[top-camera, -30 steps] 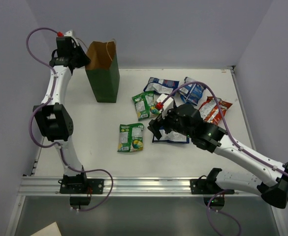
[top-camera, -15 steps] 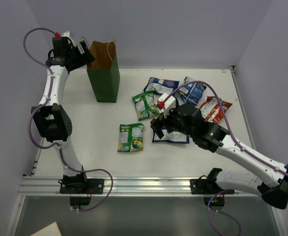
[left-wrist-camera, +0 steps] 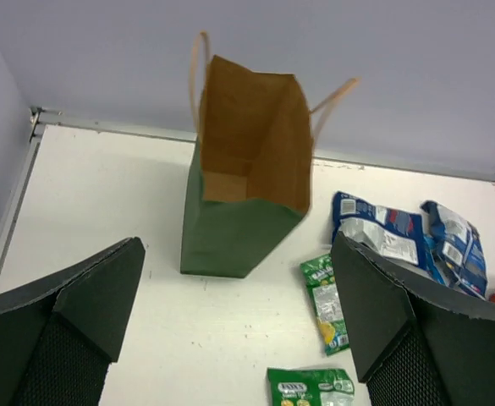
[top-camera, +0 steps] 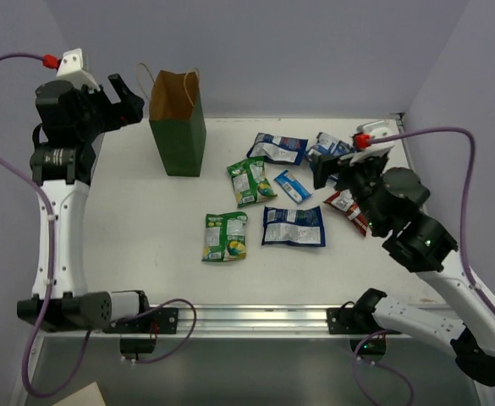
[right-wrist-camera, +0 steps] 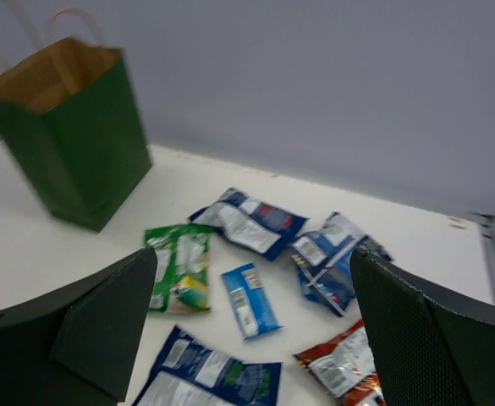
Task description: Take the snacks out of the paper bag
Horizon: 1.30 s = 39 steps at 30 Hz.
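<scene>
On the tabletop (top-camera: pixel 145 220) by the paper bag (top-camera: pixel 179 139), we judge the snacks (top-camera: pixel 293 226) light, slippery foil, best pinched at crimped edges; left gripper (left-wrist-camera: pixel 234 254) and right gripper (right-wrist-camera: pixel 254 262) gape empty.

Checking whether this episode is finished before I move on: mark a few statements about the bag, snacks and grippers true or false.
1. The paper bag stands upright on the table. True.
2. The left gripper holds a green packet. False: it is open and empty, up beside the bag.
3. The small blue bar is inside the bag. False: it lies on the table, outside it.
4. The right gripper is open. True.
5. Two green packets lie on the table. True.
</scene>
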Each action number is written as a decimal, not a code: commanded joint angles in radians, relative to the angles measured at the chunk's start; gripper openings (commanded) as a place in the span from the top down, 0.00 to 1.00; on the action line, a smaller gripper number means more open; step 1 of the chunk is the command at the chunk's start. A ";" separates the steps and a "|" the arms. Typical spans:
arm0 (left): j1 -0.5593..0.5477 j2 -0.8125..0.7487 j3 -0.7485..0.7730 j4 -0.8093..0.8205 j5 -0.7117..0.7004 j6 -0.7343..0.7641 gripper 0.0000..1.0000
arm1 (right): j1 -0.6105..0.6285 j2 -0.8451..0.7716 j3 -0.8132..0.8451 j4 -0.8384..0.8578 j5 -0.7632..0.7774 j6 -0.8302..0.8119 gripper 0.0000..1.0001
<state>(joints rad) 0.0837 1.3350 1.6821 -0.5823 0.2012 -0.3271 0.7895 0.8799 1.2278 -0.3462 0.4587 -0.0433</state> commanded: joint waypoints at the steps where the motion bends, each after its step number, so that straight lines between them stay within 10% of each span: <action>1: -0.121 -0.118 -0.062 -0.033 -0.178 0.129 0.00 | -0.104 -0.059 0.047 0.053 0.179 -0.003 0.01; 17: -0.168 -0.712 -0.515 0.107 -0.396 0.160 0.00 | -0.254 -0.291 0.001 0.066 0.276 -0.155 0.01; 39: -0.187 -0.703 -0.608 0.099 -0.373 0.169 0.00 | -0.254 -0.596 -0.122 -0.073 0.250 0.010 0.01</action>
<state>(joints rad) -0.0952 0.6285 1.0798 -0.5388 -0.1848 -0.1555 0.5407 0.3008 1.1034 -0.3756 0.7357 -0.0727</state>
